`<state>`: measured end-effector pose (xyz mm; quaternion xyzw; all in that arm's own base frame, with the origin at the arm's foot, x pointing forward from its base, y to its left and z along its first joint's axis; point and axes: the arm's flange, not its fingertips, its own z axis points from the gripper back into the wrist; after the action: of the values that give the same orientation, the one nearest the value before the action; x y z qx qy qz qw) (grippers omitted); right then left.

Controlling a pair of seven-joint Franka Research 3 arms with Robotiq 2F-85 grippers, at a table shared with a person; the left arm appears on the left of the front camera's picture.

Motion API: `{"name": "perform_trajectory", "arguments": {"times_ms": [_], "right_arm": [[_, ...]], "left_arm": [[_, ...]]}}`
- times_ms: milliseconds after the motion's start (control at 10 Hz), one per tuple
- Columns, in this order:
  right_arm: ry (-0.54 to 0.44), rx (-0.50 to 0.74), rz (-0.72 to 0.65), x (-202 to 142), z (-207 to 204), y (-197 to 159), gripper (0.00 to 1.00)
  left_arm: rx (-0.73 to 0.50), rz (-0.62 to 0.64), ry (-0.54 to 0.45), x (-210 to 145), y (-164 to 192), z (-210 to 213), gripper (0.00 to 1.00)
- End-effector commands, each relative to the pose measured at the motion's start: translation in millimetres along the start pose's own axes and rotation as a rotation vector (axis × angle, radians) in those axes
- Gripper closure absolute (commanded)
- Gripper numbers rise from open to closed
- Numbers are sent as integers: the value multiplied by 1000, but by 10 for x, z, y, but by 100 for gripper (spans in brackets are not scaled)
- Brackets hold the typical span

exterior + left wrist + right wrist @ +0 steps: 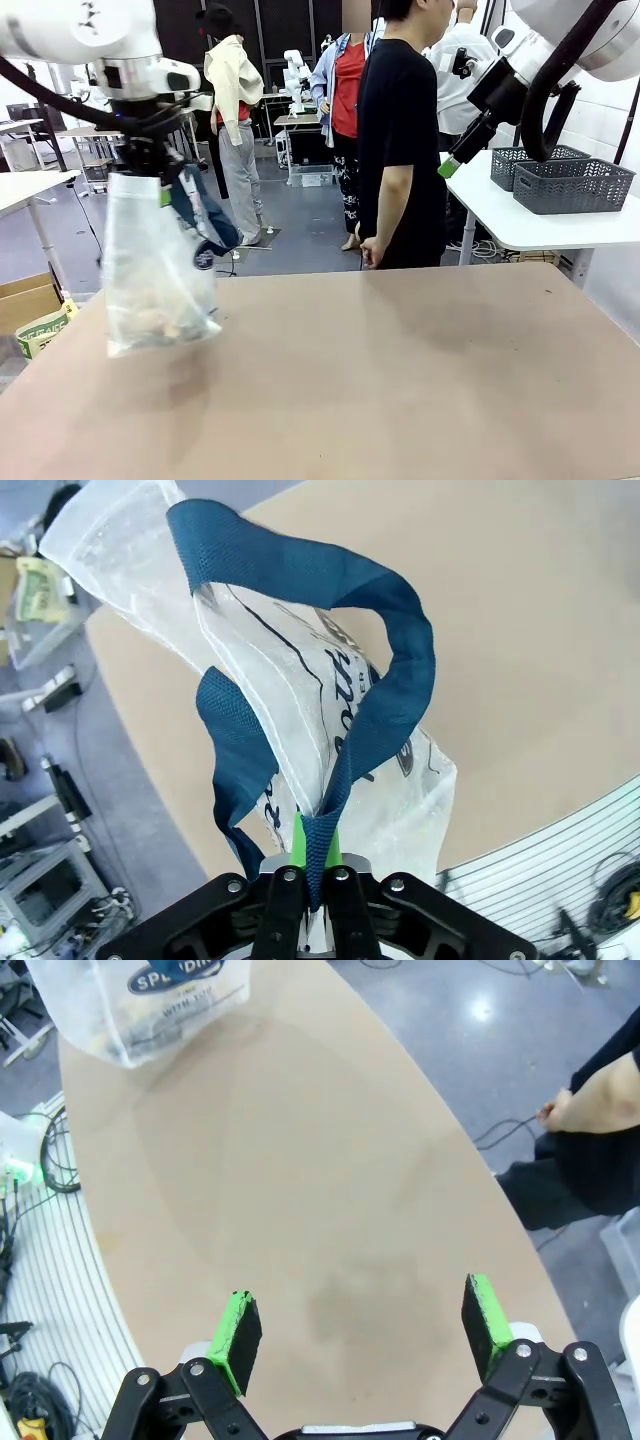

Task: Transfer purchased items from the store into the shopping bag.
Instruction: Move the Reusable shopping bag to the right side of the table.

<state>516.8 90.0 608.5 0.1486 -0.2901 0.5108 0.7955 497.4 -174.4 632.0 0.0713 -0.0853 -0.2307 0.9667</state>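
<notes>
My left gripper (pixel 150 165) (pixel 312 855) is shut on a navy strap handle (pixel 340 770) of the shopping bag (pixel 155 270) (pixel 300 710). The clear bag hangs from it over the left part of the table. Purchased items (pixel 165 322) show dimly as a small heap at the bag's bottom. In the right wrist view the bag (pixel 150 1000) shows its navy logo at the top left. My right gripper (pixel 450 165) (pixel 363 1325) is raised at the far right, open, with bare tabletop under it. Two dark grey slotted baskets (pixel 570 185) stand on a white side table; whether one is the store I cannot tell.
A person in a black shirt (pixel 400 140) stands at the far edge of the brown table (pixel 400 380), hand (pixel 560 1110) hanging by the edge. A cardboard box (pixel 25 300) and a green-yellow pack (pixel 40 332) lie off the table's left side.
</notes>
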Motion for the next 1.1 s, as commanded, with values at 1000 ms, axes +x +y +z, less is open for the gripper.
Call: {"name": "perform_trajectory", "arguments": {"times_ms": [1000], "right_arm": [[17,6,-5,9,19,21,0]], "left_arm": [[32,-97,-126,-135,606,-236,100]]}}
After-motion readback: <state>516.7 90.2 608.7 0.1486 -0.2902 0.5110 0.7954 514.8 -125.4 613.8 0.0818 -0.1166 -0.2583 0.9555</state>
